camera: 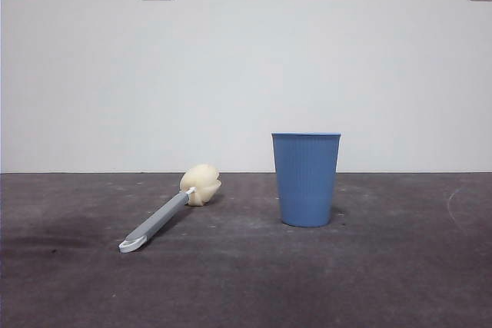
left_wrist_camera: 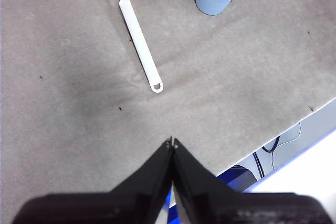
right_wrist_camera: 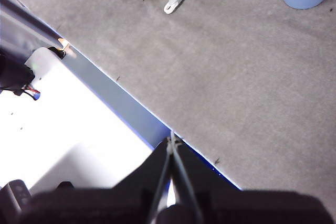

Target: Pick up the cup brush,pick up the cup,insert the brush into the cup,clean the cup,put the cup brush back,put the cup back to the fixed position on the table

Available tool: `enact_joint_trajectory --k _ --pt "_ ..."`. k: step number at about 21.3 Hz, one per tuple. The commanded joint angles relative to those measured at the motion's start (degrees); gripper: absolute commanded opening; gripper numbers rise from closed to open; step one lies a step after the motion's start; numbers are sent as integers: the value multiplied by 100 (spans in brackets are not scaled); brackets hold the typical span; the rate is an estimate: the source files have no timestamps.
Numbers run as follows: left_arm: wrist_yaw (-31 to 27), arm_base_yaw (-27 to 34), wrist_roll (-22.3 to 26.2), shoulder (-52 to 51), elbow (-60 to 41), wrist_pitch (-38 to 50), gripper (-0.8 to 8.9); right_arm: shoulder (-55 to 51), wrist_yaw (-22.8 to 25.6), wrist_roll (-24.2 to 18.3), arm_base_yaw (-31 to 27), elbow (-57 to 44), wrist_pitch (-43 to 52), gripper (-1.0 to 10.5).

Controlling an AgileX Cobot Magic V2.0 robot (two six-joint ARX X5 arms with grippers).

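So there's a long grey-handled cup brush with a cream-yellow lobed sponge head, lying flat on the dark grey matte bench, white hooked tip pointing toward the front camera, sponge end farther back. Off to its side, not touching, a blue ribbed plastic cup stands upright, open end up.

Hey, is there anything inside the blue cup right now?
Cannot tell. The cup stands upright on the table, and no view looks past its rim into it. The cup brush lies outside, beside it.
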Motion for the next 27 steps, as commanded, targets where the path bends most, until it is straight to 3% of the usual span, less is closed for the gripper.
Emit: enact_joint_trajectory --k 1,5,9,11,13,17,19,21,27 --pt "-13 0 66 -13 -26 17 -4 -20 15 50 11 22 26 2" --pt "-17 0 72 -13 -26 20 -4 -20 15 50 11 22 26 2" --pt "-1078 22 297 -79 -26 17 -4 -20 15 50 11 22 26 2" --pt "-1228 140 542 -199 -28 114 -4 -17 15 48 11 22 26 2" --pt "-1211 518 1027 -459 -72 1104 -4 -17 15 48 11 22 24 2" --pt "-1167 1554 1700 -1331 -1099 4935 -4 -17 15 48 11 22 24 2" --pt "-1169 2044 1808 -1773 -2022 6406 -4 -17 17 50 11 22 24 2" --pt "-1174 2424 1808 -2079 -2822 7038 -4 -17 15 50 11 22 24 2" --pt "-824 2953 1775 -2538 -4155 7073 -4 -17 15 50 11 22 24 2"
